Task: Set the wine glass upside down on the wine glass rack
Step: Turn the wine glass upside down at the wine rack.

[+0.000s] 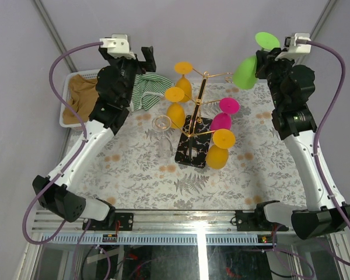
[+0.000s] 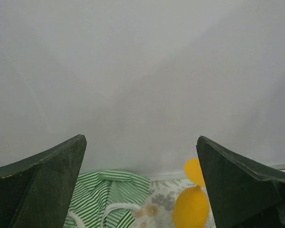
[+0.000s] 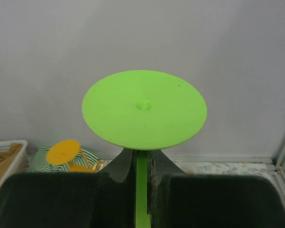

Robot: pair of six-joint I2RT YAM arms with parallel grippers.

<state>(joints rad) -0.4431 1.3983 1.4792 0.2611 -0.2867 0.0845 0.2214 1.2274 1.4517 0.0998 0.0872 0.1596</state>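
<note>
My right gripper (image 1: pixel 261 58) is shut on the stem of a green wine glass (image 1: pixel 245 72), held upside down at the back right, its foot (image 1: pixel 267 40) uppermost. In the right wrist view the green foot (image 3: pixel 144 109) sits above my closed fingers (image 3: pixel 167 166), which pinch the stem. The gold wine glass rack (image 1: pixel 199 105) on its black speckled base (image 1: pixel 193 149) stands mid-table with three orange glasses (image 1: pixel 176 109) and one pink glass (image 1: pixel 223 116) hanging on it. My left gripper (image 1: pixel 144 61) is open and empty at the back left.
A clear wine glass (image 1: pixel 162 133) also hangs upside down on the left of the rack. A green striped cloth (image 1: pixel 143 92) lies at the back left, also in the left wrist view (image 2: pixel 111 197). A white basket (image 1: pixel 70 100) holds a tan cloth (image 1: pixel 83 93).
</note>
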